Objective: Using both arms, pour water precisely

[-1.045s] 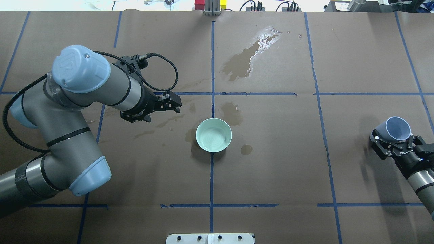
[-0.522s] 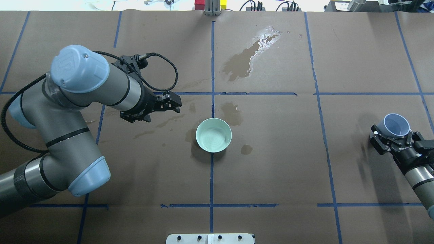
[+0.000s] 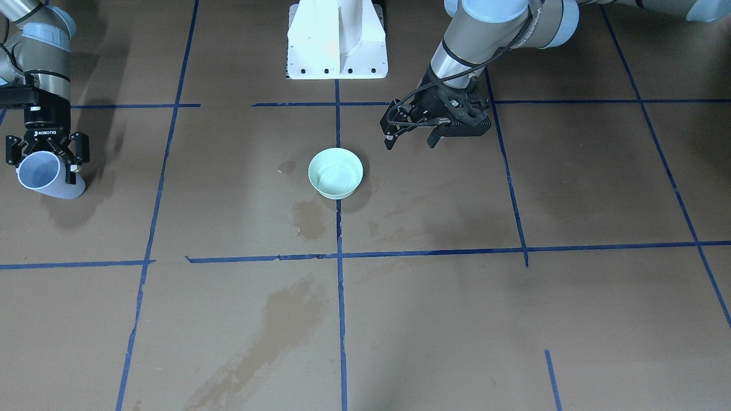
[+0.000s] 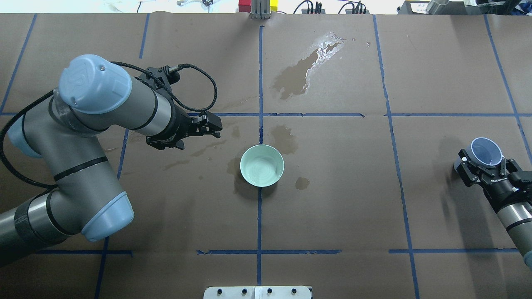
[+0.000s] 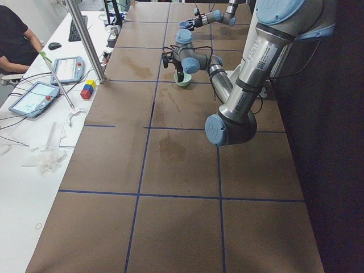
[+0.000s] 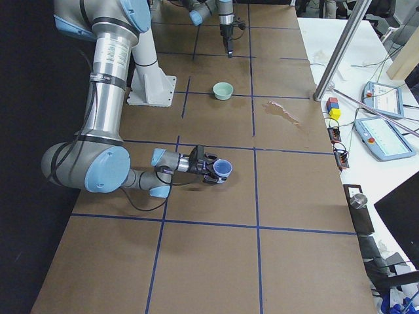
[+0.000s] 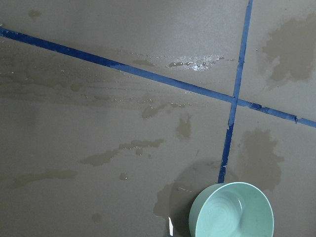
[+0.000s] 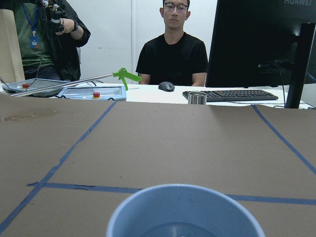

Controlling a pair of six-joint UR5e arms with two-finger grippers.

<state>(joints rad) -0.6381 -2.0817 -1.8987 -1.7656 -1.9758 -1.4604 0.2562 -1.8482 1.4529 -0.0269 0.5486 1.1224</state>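
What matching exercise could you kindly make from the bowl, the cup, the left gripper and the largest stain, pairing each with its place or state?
Column one:
1. bowl
2. cup
3. left gripper
4. largest stain

Column two:
A. open, holding nothing
B. towards the far side of the table, glossy at one end
C. held in the right gripper
D. standing on a tape line, mid-table

Pairs: 1-D, 2-C, 3-A, 4-B.
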